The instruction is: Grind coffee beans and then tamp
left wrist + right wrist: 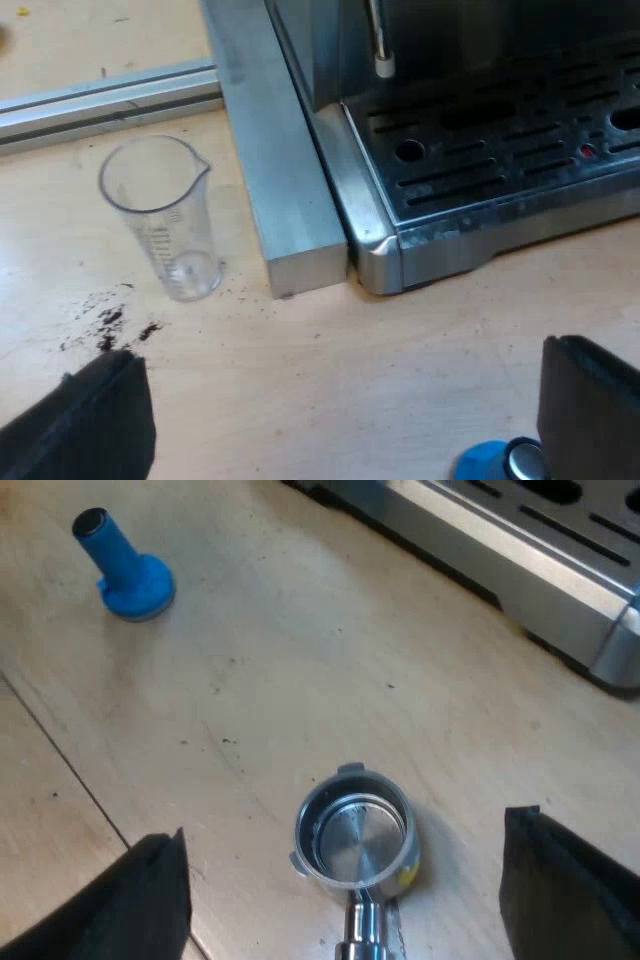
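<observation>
Now both are spread wide: the left tool over the pale wooden counter near the clear measuring glass, the right tool straddling the empty round metal holder, the blue tamper well apart.

Empty metal holder lying loose, blue tamper standing apart
</observation>
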Controlling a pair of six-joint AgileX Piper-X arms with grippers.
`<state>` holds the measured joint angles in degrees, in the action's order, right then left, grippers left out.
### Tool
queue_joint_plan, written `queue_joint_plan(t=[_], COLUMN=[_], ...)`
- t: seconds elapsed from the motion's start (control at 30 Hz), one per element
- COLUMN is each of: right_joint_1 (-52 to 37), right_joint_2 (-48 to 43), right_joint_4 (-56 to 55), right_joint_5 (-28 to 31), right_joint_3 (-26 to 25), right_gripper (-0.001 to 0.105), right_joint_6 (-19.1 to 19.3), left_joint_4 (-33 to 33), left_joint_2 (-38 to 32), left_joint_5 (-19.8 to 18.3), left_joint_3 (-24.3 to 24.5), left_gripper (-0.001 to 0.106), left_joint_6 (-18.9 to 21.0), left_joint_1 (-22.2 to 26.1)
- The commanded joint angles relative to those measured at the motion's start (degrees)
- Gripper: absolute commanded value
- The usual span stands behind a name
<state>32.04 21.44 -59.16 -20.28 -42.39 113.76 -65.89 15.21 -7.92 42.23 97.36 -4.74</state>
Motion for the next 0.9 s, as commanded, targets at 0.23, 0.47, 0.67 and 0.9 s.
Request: queue_joint_plan(t=[0.23, 0.47, 0.67, 0.9], right_joint_1=[9.3, 14.7, 17.6, 17.7], right_joint_2=[4.4, 5.2, 5.2, 5.2], right_joint_4=[9.4, 15.5, 21.3, 24.1], right_joint_5=[-4.4, -4.4, -4.0, -4.0], right_joint_3=[1.0, 5.5, 9.6, 12.0], right_gripper=[0.066, 0.066, 0.066, 0.066], right_joint_6=[5.1, 5.1, 5.1, 5.1], left_joint_4=[0.2, 0.2, 0.2, 0.2], left_joint_2=[6.5, 13.1, 20.1, 29.8], left_joint_5=[-1.2, -1.2, -1.3, -1.4], left_joint_3=[0.5, 0.5, 0.5, 0.5], left_gripper=[0.079, 0.079, 0.079, 0.079], left_joint_6=[0.7, 0.5, 0.5, 0.5], left_joint_1=[-10.3, -17.2, -21.3, -23.1])
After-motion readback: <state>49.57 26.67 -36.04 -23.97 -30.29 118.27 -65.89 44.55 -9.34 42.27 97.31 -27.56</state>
